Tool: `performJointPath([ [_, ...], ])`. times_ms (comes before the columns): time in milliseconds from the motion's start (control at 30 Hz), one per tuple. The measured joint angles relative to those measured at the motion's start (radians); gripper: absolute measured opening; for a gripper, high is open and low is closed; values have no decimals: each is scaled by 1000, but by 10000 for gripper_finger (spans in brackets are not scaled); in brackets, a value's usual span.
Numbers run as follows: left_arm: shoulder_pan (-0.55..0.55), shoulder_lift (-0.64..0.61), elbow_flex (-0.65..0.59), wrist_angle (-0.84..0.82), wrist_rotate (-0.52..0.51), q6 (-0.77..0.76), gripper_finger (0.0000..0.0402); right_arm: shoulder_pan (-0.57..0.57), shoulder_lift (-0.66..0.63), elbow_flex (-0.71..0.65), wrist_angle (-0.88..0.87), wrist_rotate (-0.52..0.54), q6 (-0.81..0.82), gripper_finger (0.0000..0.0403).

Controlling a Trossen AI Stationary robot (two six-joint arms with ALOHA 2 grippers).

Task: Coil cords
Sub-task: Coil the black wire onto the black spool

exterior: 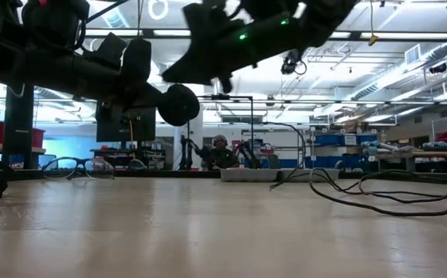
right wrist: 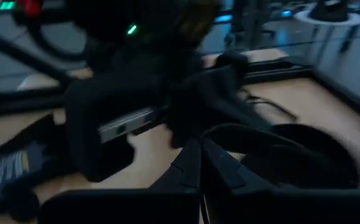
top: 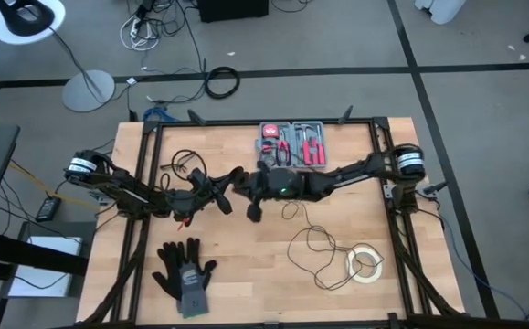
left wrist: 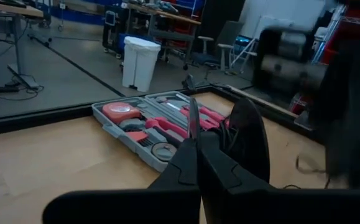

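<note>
Black and thin, the cord (top: pixel 323 251) lies in loose loops on the worktop (top: pixel 246 274) at about five o'clock from the right hand (top: pixel 256 212). That hand, pinched shut on nothing I can see, is nearer it; the left hand (top: pixel 218 203), also closed, sits farther off at nine o'clock.

Tool kit (top: pixel 292 143) at table's far edge, gloves (top: pixel 184 270) near front, tape roll (top: pixel 365 264) front-right.

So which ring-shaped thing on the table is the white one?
The tape roll near the front right corner, white and flat on the wood beside the thin black cord; the coiled cable at left is black.
</note>
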Motion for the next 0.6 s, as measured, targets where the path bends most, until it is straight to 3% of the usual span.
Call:
performJointPath([
  [233,-1,0,0,8,3,-24,0,-3,112,84,-240,-6,86,0],
  [600,-1,1,0,28,-4,-23,0,-5,107,-89,-300,-27,219,41],
])
